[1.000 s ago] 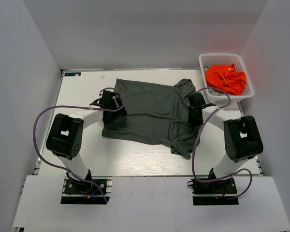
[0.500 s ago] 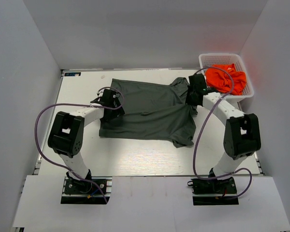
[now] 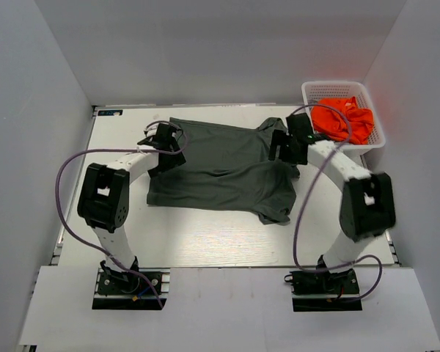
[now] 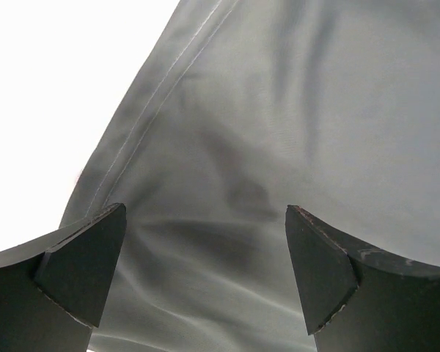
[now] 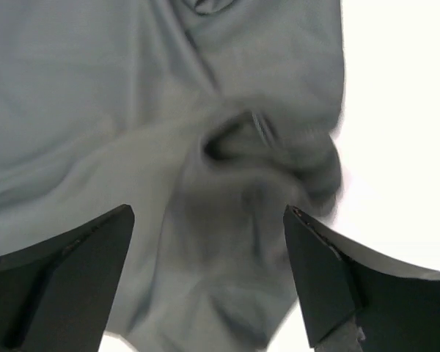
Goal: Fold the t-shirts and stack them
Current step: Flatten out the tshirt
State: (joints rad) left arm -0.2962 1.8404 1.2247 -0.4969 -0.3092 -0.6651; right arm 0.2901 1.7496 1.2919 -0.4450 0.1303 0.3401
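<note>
The dark olive-grey t-shirt (image 3: 220,167) lies spread on the white table (image 3: 205,235), its right side folded over and bunched near the collar. My left gripper (image 3: 163,147) hovers over the shirt's left edge, jaws wide open and empty (image 4: 205,253), with smooth fabric (image 4: 279,132) and a hem seam below. Over the rumpled right sleeve area my right gripper (image 3: 282,149) also stands open (image 5: 209,253), with the crumpled cloth (image 5: 257,169) lying free beneath it. The orange t-shirt (image 3: 345,117) sits crumpled in the basket.
A white lattice basket (image 3: 308,89) stands at the table's back right corner, just beyond the right arm. Grey walls close in the left, back and right sides. Purple cables loop from both arms over the table.
The right gripper carried the shirt's right edge from the front toward the back, then opened and let it go. The left gripper shifted slightly toward the back, still open.
</note>
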